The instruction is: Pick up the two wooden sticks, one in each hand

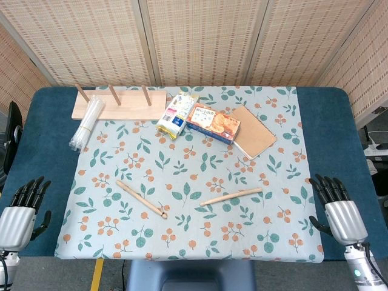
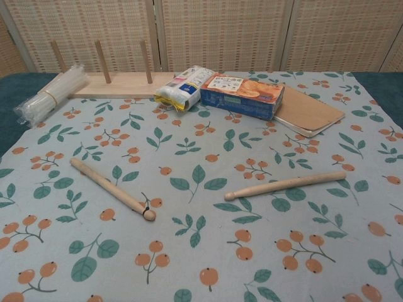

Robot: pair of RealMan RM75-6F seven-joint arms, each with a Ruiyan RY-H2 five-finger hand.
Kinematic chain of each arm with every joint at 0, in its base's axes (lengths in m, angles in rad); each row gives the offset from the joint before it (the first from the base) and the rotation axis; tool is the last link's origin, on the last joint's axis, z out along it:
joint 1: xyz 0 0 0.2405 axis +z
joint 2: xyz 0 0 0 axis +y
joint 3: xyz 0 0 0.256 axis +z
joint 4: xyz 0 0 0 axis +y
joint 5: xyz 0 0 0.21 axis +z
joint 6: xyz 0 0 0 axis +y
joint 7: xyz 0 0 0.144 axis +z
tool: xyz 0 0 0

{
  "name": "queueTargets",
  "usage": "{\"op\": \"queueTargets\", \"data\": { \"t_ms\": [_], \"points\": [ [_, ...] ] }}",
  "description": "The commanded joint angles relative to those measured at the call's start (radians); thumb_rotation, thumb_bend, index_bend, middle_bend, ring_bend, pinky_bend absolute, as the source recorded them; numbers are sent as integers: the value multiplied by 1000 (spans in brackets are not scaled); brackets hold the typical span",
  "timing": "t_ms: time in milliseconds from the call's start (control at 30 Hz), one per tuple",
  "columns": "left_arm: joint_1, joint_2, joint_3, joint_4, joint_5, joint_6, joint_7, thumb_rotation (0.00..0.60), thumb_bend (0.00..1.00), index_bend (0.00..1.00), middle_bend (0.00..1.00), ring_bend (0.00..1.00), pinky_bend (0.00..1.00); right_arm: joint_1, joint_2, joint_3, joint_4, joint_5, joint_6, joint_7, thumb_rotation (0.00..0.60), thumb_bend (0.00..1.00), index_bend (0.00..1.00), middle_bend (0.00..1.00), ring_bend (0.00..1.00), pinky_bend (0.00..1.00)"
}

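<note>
Two wooden sticks lie on the leaf-print cloth. The left stick point(image 1: 142, 199) point(image 2: 112, 188) runs diagonally, its knobbed end toward the table's middle. The right stick point(image 1: 231, 196) point(image 2: 284, 185) lies nearly level, its knobbed end also toward the middle. My left hand point(image 1: 24, 209) hovers at the table's near left corner with fingers spread, holding nothing. At the near right edge, my right hand point(image 1: 337, 209) is likewise spread and empty. Both hands are well apart from the sticks and show only in the head view.
At the back stand a wooden peg rack point(image 1: 119, 104) point(image 2: 104, 80), a bundle of clear straws point(image 1: 86, 123) point(image 2: 50, 93), a white packet point(image 1: 177, 114) point(image 2: 184, 87), an orange snack box point(image 1: 213, 123) point(image 2: 242, 95) and a brown notebook point(image 1: 254, 131) point(image 2: 310, 110).
</note>
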Motion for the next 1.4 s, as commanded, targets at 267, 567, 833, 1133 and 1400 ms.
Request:
{"op": "queueTargets", "data": {
  "t_ms": [267,567,833,1133,1400],
  "points": [
    [-47,-39,7,34,79,-19,-31,600,514,0,7,0,135,-11,11,2,-7,-4,22,11,600,153,0,0,0,0],
    [-207,-137,-13,43,146,-199,77,600,543,27,125,0,127,-14,12,-2,-11,-18,30,14,600,153,0,0,0,0],
    [-322,-285,-25,155,127,-358,152,600,542,151,131,0,121,-5,5,-2,-5,-5,3,10,600,154,0,0,0,0],
    [-400,-437,-4,325,116,-460,210,600,542,208,162,13,114,-9,13,-10,-19,-16,8,12,600,154,0,0,0,0],
    [-421,-483,13,421,123,-438,195,600,542,167,240,50,113,-3,18,-16,-23,-12,-15,20,600,154,0,0,0,0]
  ]
}}
